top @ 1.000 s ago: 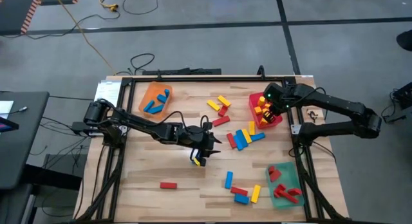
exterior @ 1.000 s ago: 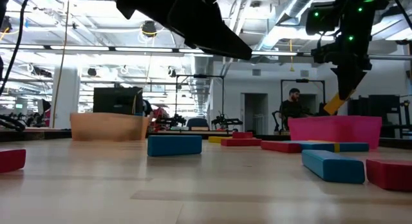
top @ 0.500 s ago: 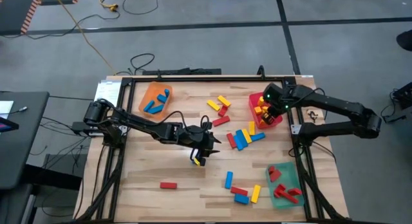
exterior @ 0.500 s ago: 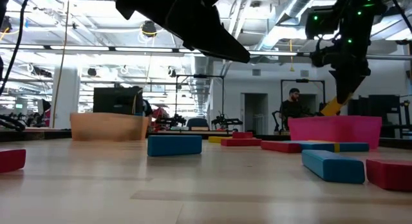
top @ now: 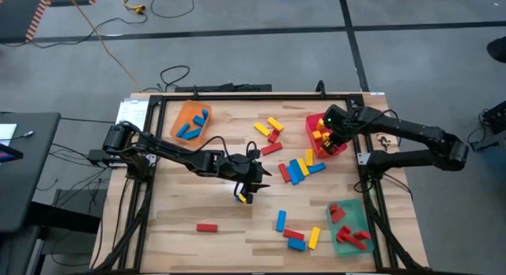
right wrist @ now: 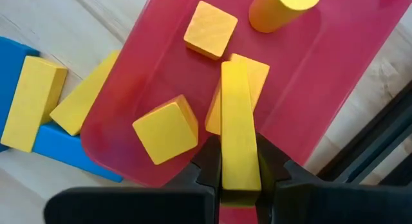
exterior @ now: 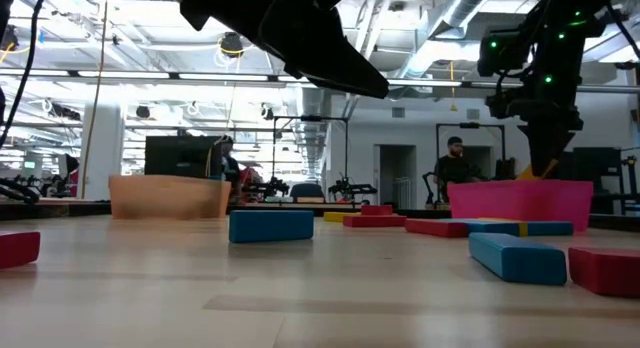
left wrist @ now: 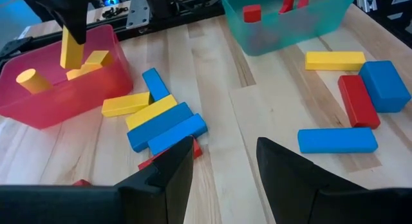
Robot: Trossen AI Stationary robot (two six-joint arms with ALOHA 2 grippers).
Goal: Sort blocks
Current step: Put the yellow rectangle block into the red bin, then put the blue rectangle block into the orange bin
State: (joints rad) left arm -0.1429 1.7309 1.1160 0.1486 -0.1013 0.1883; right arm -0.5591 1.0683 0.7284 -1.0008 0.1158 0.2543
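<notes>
1. Right wrist view: right gripper (right wrist: 239, 176) clamps an upright yellow block (right wrist: 239, 130) directly above the red tray (right wrist: 335, 63), other yellow blocks lying below it.
2. High view: left gripper (top: 247, 192) hovers mid-table, fingers parted, empty; loose blocks (top: 296, 170) lie beyond it.

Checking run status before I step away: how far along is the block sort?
Partly done. Blue blocks lie in the orange tray, yellow in the red tray, red in the green tray. The right gripper holds a yellow block over the red tray. Loose blocks remain on the table; the left gripper hovers mid-table.
</notes>
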